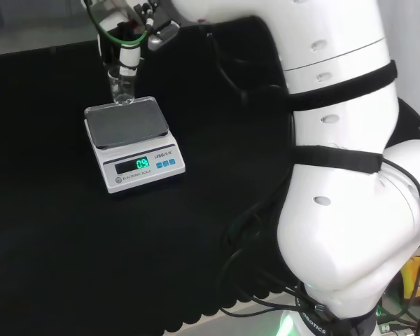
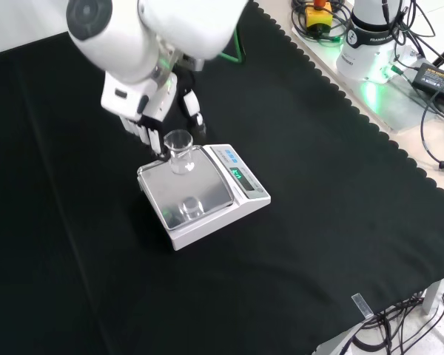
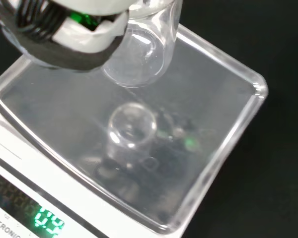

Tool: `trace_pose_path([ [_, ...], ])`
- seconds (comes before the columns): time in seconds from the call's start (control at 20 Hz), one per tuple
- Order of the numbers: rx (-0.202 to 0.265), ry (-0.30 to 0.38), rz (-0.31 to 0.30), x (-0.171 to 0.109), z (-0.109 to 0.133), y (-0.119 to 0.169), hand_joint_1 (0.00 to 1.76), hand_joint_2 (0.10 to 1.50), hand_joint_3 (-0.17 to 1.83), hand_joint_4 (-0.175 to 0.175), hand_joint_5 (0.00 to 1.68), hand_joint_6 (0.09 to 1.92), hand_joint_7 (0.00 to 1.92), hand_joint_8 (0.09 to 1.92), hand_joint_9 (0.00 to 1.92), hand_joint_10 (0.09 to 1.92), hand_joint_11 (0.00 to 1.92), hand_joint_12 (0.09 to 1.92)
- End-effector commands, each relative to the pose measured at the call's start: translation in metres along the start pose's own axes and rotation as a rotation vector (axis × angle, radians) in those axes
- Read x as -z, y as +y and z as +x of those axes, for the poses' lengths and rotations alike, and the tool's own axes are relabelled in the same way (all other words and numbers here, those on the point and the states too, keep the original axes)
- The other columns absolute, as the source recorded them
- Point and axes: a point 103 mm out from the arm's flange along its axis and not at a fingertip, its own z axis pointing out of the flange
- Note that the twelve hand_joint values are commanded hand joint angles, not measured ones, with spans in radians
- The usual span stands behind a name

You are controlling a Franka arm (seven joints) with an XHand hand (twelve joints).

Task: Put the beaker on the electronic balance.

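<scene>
A small clear glass beaker (image 1: pixel 121 84) stands upright in my hand (image 1: pixel 129 42), whose fingers and thumb close round its upper part. It is over the far edge of the electronic balance (image 1: pixel 126 124) in the head view. The front view has the beaker (image 2: pixel 180 151) over the balance's shiny pan (image 2: pixel 211 186), with its reflection below it and the hand (image 2: pixel 149 111) just above. Close up, the beaker (image 3: pixel 141 54) sits beside a finger (image 3: pixel 64 42) over the pan (image 3: pixel 213 124). Its base is clear of the pan. The green display is lit.
My own white links (image 1: pixel 336 140) stand at the right of the head view. Beyond the cloth's scalloped edge (image 2: pixel 370 118) are the arm's base (image 2: pixel 370 33), cables and a yellow box with a red button (image 2: pixel 318 13). Bare black cloth surrounds the balance.
</scene>
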Motion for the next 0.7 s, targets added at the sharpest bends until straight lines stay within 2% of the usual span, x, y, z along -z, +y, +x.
trace_pose_path([
  [0.05,0.051,-0.003,0.086,-0.022,0.027,0.028,1.12,0.87,0.25,0.128,1.28,0.54,1.15,0.67,1.25,0.32,1.19,0.84],
  [0.35,0.051,0.018,0.091,-0.042,0.021,0.033,1.12,0.87,0.25,0.125,1.27,0.54,1.15,0.67,1.25,0.32,1.19,0.84],
  [0.7,0.031,0.033,0.064,-0.049,0.009,0.03,1.12,0.87,0.25,0.122,1.27,0.54,1.15,0.67,1.25,0.32,1.19,0.84],
])
